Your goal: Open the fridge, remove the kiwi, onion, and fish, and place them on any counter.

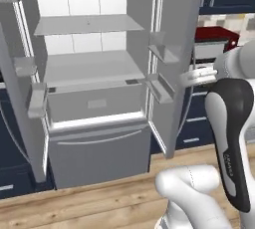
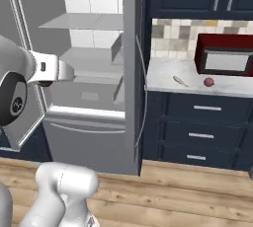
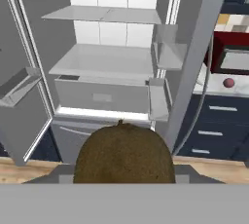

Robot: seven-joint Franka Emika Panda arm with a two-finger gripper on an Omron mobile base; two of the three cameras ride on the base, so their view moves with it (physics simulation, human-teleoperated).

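Note:
The kiwi (image 3: 124, 152), a brown fuzzy ball, looms at the bottom of the hand view with my gripper (image 3: 124, 173) shut on it; grey finger parts show at its two sides. Ahead stands the fridge (image 1: 94, 68) with both doors swung open, showing a white interior and bare grey shelves. In the left base view my hand (image 1: 195, 77) hangs beside the right fridge door. The onion (image 2: 209, 82), a small dark-red ball, rests on the counter (image 2: 163, 73) to the right of the fridge, and the slim silver fish (image 2: 180, 81) lies just left of it.
A dark-red microwave (image 2: 225, 56) stands at the back of the counter, behind the onion. The open right fridge door (image 2: 129, 73) stands between the fridge interior and the counter. Navy drawers (image 2: 207, 122) sit under the counter, over a wooden floor.

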